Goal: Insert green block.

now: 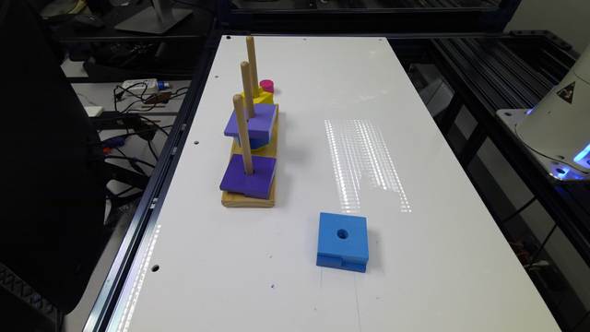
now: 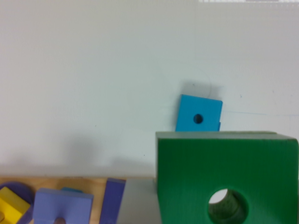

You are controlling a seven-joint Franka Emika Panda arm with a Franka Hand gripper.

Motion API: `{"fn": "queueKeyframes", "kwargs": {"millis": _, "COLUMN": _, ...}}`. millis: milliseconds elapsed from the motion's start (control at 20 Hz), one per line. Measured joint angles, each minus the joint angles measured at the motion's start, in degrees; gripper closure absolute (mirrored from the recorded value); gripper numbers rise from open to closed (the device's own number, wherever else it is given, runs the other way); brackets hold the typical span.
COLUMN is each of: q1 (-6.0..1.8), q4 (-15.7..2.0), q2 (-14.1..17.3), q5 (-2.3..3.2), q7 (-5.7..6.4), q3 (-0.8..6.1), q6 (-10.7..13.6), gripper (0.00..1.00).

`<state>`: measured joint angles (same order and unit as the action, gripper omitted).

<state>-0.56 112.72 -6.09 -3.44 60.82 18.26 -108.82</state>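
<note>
The green block (image 2: pixel 187 177), a dark green square with a round centre hole, hangs close in front of the wrist camera, well above the table, carried in my gripper. It is beside the wooden peg board (image 2: pixel 98 184). In the exterior view the peg board (image 1: pixel 249 199) stands on the table's left side with three upright pegs. The near peg (image 1: pixel 242 133) holds a dark purple block (image 1: pixel 249 177). The middle peg (image 1: pixel 247 87) holds a lighter purple block (image 1: pixel 252 121) over a blue piece. The far peg (image 1: pixel 251 60) holds a yellow block (image 1: pixel 260 97).
A blue square block (image 1: pixel 343 240) lies flat on the white table near its front, also in the wrist view (image 2: pixel 198 114). A pink cylinder (image 1: pixel 266 85) stands behind the board. The robot's base (image 1: pixel 557 120) is at the exterior view's right, and cables and clutter lie off the left edge.
</note>
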Motion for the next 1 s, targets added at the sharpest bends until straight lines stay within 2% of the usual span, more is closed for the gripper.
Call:
{"fn": "queueKeyframes", "kwargs": {"millis": 650, "q1": -0.34, "q4": 0.26, "q2": 0.1, "q5": 0.00, "q7": -0.18, "q3": -0.01, "q6": -0.1, "gripper": 1.00}}
{"fn": "queueKeyframes", "kwargs": {"millis": 1000, "q1": -0.90, "q4": 0.45, "q2": 1.7, "q5": 0.17, "q7": -0.52, "q3": -0.01, "q6": -2.0, "gripper": 1.00}}
